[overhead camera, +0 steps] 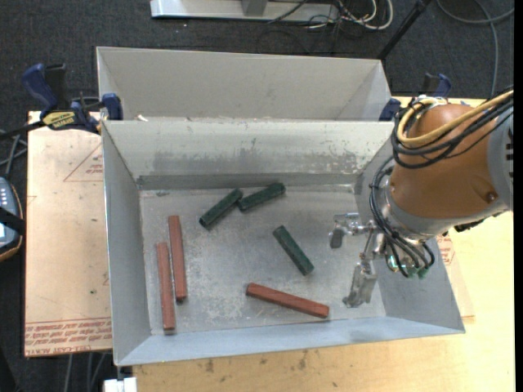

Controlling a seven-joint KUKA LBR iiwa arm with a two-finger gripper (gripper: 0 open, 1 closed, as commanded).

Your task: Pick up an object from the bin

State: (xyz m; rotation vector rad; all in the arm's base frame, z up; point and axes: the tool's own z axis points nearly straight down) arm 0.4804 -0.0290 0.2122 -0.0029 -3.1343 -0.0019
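Note:
My gripper [348, 260] hangs low at the right side of the bin floor, open, with nothing between its fingers. One fingertip [337, 235] points toward the bin's back and the other fingertip [357, 291] toward its front. A short dark green bar [292, 250] lies slanted just left of the gripper, apart from it. A longer red-brown bar [288, 300] lies near the front wall, its right end close to the lower fingertip; I cannot tell if they touch.
Two more dark green bars [221, 208] [261, 196] lie end to end near the back wall. Two red-brown bars [176, 258] [166, 287] lie side by side along the left wall. The orange-covered arm rises over the bin's right wall.

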